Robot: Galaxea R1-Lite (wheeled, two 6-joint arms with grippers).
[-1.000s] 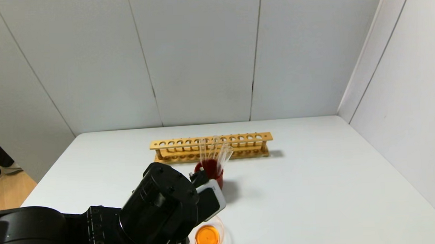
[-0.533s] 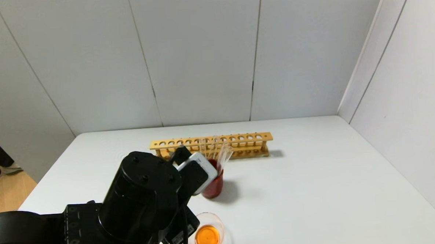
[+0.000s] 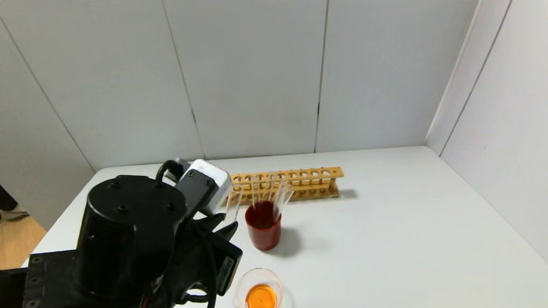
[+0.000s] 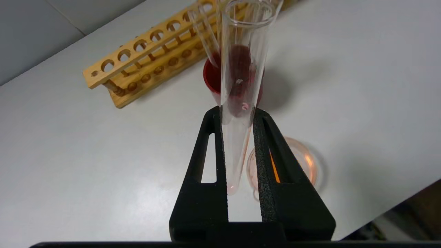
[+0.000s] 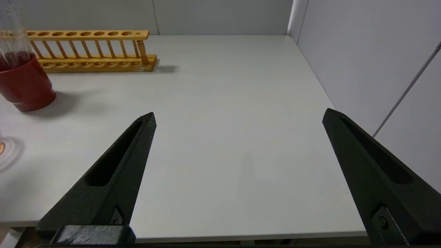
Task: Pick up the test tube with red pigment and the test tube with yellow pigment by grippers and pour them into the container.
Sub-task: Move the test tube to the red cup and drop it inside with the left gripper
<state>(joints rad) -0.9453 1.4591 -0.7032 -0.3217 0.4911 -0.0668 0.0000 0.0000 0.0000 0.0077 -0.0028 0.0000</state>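
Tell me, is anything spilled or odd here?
No spill shows on the table. One oddity: the tubes lean loosely in the red cup, while the wooden rack behind stands unused. The left hand holds a nearly drained tube.

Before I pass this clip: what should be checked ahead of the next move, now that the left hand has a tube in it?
1. Grip: left hand is shut on the test tube, one finger on each side. Ok.
2. Tube emptied: only a faint pink trace shows at its base. Ok.
3. Glass dish: upright on the table, with orange liquid inside. Ok.
4. Red cup: upright, with several tubes leaning in it. Room for one more: yes.
5. Right hand: open over bare table, away from the cup and dish. Ok.
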